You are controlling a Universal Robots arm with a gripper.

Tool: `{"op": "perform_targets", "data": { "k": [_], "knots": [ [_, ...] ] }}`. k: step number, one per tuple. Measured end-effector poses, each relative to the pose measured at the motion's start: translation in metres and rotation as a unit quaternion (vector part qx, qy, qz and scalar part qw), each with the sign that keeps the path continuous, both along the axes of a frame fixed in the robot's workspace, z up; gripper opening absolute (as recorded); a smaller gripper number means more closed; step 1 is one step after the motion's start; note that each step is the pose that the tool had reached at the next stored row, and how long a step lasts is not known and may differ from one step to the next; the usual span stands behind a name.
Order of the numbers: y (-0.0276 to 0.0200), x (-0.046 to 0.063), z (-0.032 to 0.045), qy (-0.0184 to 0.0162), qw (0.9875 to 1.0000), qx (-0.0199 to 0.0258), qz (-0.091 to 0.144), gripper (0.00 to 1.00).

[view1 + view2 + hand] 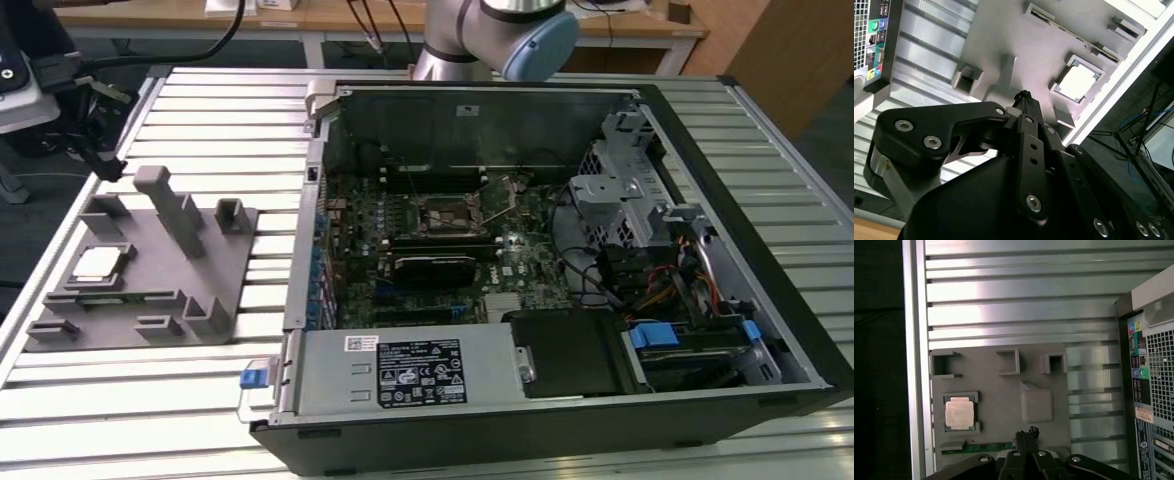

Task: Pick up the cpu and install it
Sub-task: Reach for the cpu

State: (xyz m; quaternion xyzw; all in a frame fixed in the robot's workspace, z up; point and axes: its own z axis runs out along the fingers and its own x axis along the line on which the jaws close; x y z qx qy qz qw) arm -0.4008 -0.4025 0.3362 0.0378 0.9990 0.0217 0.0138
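The cpu [100,263] is a small silvery square with a tan-green rim, lying flat in a recess of the grey holder block [150,308] at the exterior view's left. Both wrist views show the cpu [1077,81] [959,415] from above in that recess. My gripper [1026,434] hangs above the holder block [1004,402], off to one side of the cpu and well clear of it. Its black fingertips [1024,97] are pressed together with nothing between them. The dark metal-framed socket [447,212] sits on the green motherboard inside the open computer case [534,92].
The holder block [1004,35] carries upright posts and slotted brackets [171,205], and a memory stick [986,446] lies along one edge. The case's back panel [1154,365] stands close to the holder. Everything rests on a ribbed aluminium table [200,120].
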Motion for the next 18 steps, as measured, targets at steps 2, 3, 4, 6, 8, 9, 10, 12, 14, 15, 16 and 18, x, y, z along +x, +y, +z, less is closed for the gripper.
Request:
{"op": "perform_targets", "data": {
  "k": [2, 3, 4, 6, 8, 9, 10, 12, 14, 15, 16, 18],
  "knots": [
    [-0.0019, -0.003, -0.0028, 0.0, 1.0, 0.0, 0.0, 0.11],
    [-0.0028, -0.004, -0.0043, 0.0, 1.0, 0.0, 0.0, 0.11],
    [-0.0037, -0.006, -0.0056, 0.0, 1.0, 0.0, 0.0, 0.11],
    [-0.0052, -0.009, -0.0085, 0.0, 1.0, 0.0, 0.0, 0.11],
    [-0.0061, -0.012, -0.0114, -0.0001, 1.0, 0.0, 0.0, 0.11],
    [-0.0064, -0.014, -0.013, 0.0, 1.0, 0.0, 0.0, 0.11],
    [-0.0066, -0.015, -0.0145, 0.0, 1.0, 0.0, 0.0, 0.11],
    [-0.0067, -0.019, -0.0173, 0.0, 1.0, 0.0, 0.0, 0.11],
    [-0.0067, -0.023, -0.0203, 0.0, 1.0, 0.0, 0.0, 0.11],
    [-0.0067, -0.025, -0.0217, 0.0, 1.0, 0.0, 0.0, 0.11],
    [-0.0067, -0.027, -0.0232, 0.0, 1.0, 0.0, 0.0, 0.11],
    [-0.0067, -0.031, -0.0257, 0.0, 1.0, 0.0, 0.0, 0.11]
  ]
}}
